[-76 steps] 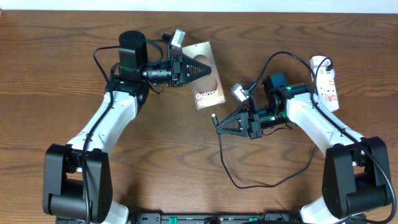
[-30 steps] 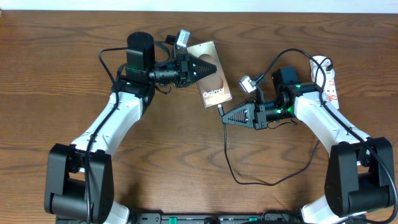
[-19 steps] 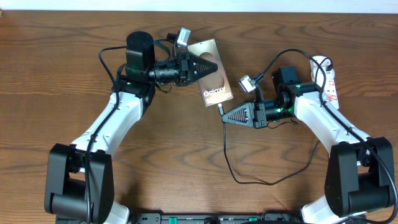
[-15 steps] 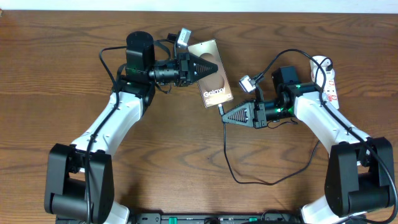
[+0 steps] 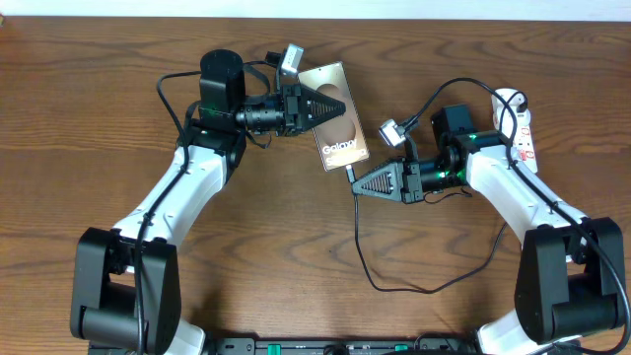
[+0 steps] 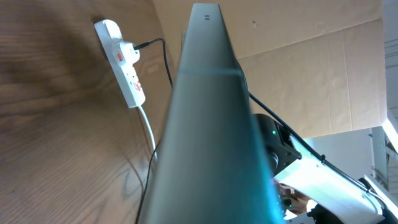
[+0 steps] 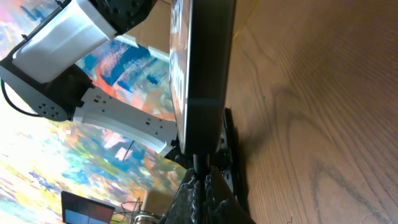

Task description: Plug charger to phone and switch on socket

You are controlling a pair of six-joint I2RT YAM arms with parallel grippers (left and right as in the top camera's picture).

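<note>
Both jaws are clamped: left gripper [image 5: 333,106] on the phone [image 5: 342,133] near the table's [image 5: 89,108] far edge, right gripper [image 5: 357,189] on the charger [image 5: 351,175] tip at the phone's bottom edge. We can't tell if it's seated. Socket [image 5: 520,123] at the far right corner, switching left, we judge.

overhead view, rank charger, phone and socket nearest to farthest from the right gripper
1. charger: plug held at the tips of the right gripper.
2. phone: just up and left of it.
3. socket: farthest, on the right side.
</note>
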